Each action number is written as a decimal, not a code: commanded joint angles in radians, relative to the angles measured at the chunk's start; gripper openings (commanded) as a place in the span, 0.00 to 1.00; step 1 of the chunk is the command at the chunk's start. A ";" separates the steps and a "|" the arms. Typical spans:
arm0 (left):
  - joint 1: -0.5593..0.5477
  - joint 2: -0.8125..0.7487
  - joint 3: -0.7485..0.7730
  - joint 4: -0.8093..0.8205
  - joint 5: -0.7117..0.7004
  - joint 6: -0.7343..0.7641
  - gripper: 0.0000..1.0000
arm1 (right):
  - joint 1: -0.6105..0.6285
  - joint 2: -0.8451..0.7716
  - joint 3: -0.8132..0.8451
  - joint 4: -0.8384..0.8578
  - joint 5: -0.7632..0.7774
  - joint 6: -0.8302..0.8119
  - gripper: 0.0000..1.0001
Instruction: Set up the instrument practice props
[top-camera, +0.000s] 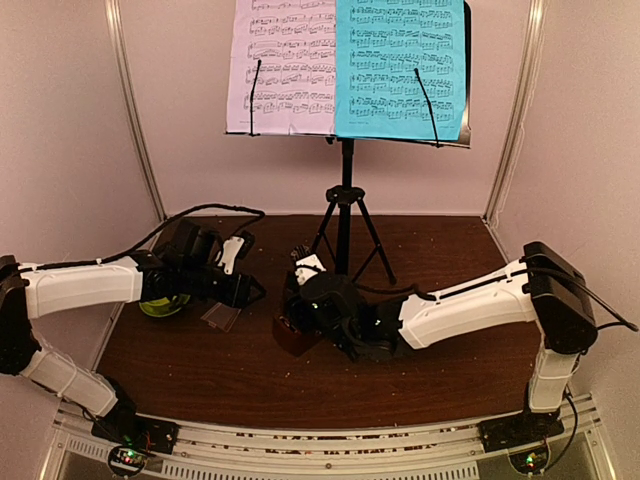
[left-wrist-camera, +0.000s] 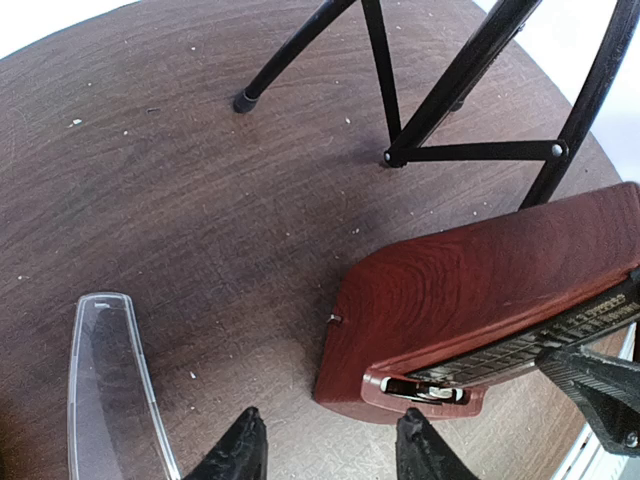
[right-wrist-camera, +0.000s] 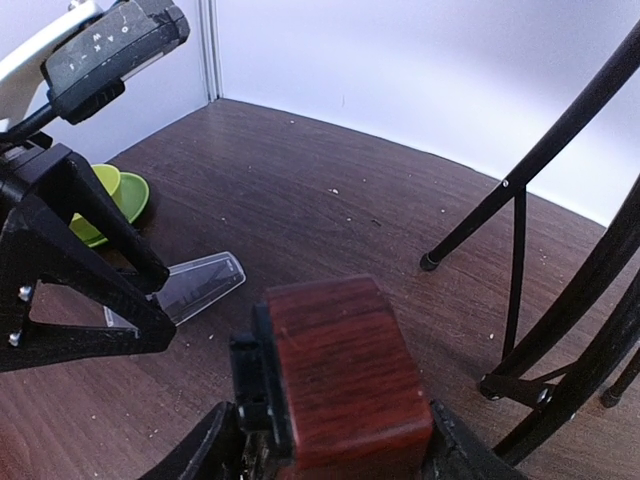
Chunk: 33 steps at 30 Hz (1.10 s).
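- The right end effector (right-wrist-camera: 330, 452) is nearest in its wrist view. Its two black fingers (right-wrist-camera: 205, 448) stand on either side of the brown wooden metronome (right-wrist-camera: 340, 360), just beside its flanks. They clamp it.
- The metronome is held up above the dark bench (top-camera: 200, 370), close to the feet of the tripod. Its scale face is uncovered in the left wrist view.
- The left end effector (left-wrist-camera: 328, 448) is parted, with bare bench between its fingertips (left-wrist-camera: 245, 445). The metronome's base edge is just beside the right tip.
- The clear cover (left-wrist-camera: 110, 390) lies flat on the bench, apart from the metronome, just left of the left end effector.
- The lime-green bowl (right-wrist-camera: 125, 195) sits at the left side of the bench. The left arm hides most of it, so its contents cannot be made out.
- The black music stand (top-camera: 345, 200) stands on its tripod at the back middle of the bench.
- The stand's desk carries the white music sheet (top-camera: 280, 65) on the left and the cyan music sheet (top-camera: 400, 70) on the right, side by side. A thin black retaining wire crosses each.
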 joint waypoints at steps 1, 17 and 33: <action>0.004 0.009 0.026 0.025 0.009 0.012 0.46 | -0.013 -0.046 -0.047 0.003 0.019 -0.002 0.60; 0.003 0.001 0.008 0.053 0.009 -0.010 0.46 | -0.009 -0.078 -0.072 0.037 -0.077 -0.055 0.71; 0.004 -0.133 -0.125 0.192 0.061 -0.014 0.56 | 0.000 -0.161 -0.082 0.031 -0.150 -0.086 0.95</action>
